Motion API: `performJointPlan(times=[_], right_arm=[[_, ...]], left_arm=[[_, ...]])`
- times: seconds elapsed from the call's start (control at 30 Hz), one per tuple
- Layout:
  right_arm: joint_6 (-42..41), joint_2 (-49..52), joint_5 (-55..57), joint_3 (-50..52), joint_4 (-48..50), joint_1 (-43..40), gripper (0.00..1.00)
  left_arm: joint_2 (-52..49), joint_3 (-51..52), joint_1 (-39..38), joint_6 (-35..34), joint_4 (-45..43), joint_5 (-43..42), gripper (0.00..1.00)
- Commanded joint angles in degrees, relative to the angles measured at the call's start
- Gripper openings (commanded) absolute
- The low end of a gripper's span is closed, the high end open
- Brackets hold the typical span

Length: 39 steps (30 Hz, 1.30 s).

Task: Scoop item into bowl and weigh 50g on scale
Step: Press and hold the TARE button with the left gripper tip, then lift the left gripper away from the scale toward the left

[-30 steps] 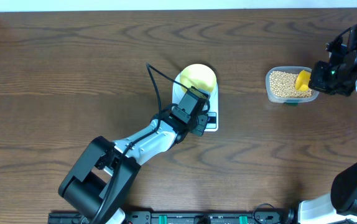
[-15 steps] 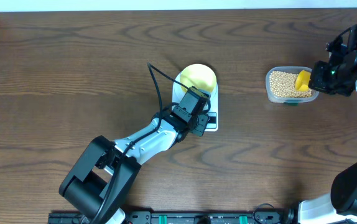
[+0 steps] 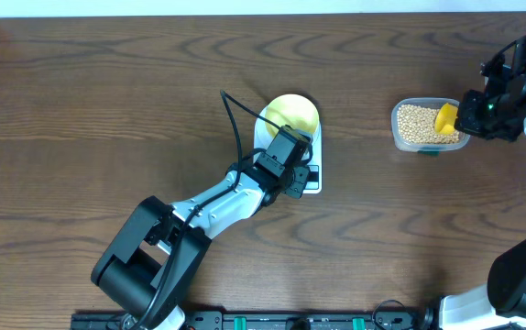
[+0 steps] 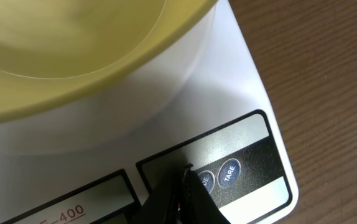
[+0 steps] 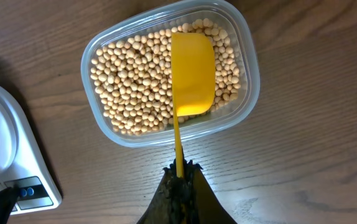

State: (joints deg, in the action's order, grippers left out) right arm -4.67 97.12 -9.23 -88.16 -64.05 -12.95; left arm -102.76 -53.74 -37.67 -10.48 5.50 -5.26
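Beans: held in a clear plastic tub at the right of the counter. They are spread in an even layer that covers the tub floor.

Yellow scoop: its cup is set over the beans toward the tub's far right side, and its thin handle runs back over the near rim. Whether the cup rests on the beans cannot be told. The right pincer is clenched on the handle's end, outside the tub.

Bowl: pale yellow, seated on the far part of the white scale. From above, the near part of the scale is largely hidden by the left arm.

The left wrist view supplies what the overhead lacks. The bowl's rim overhangs the platform, and the scale's dark button strip is seen with a round TARE button. The left pincer is clenched with nothing in it, its tip down at the strip just beside the buttons.

Room: the scale and tub stand well apart with bare wood between them. The scale's near right corner is seen close to the wood in the left wrist view. A corner of the scale also shows at the left edge of the right wrist view.
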Motion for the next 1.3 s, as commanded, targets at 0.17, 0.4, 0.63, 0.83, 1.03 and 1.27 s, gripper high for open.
performJointPlan(times=[0.17,0.4,0.63,0.83,1.03,1.27], right_arm=[[0.92,-0.20,-0.37,-0.20,0.00,-0.13,0.01],[0.92,-0.20,-0.37,-0.20,-0.07,-0.13,0.01],[0.92,-0.20,-0.37,-0.20,0.00,-0.13,0.01],[0.92,-0.20,-0.37,-0.20,0.02,-0.13,0.01],[0.90,-0.20,-0.37,-0.20,0.00,-0.13,0.01],[0.90,-0.20,-0.39,-0.20,-0.02,-0.13,0.01]], left_arm=[[-5.42,2.86,0.31,0.11,4.83,3.58,0.07],[-5.42,2.86,0.31,-1.29,6.05,3.82,0.07],[-5.46,2.89,0.31,-3.54,7.67,6.21,0.08],[-5.46,2.89,0.35,-3.54,7.32,6.16,0.08],[-1.20,2.01,0.33,-3.52,7.91,3.76,0.08],[11.26,1.84,0.35,-3.52,8.00,0.59,0.23]])
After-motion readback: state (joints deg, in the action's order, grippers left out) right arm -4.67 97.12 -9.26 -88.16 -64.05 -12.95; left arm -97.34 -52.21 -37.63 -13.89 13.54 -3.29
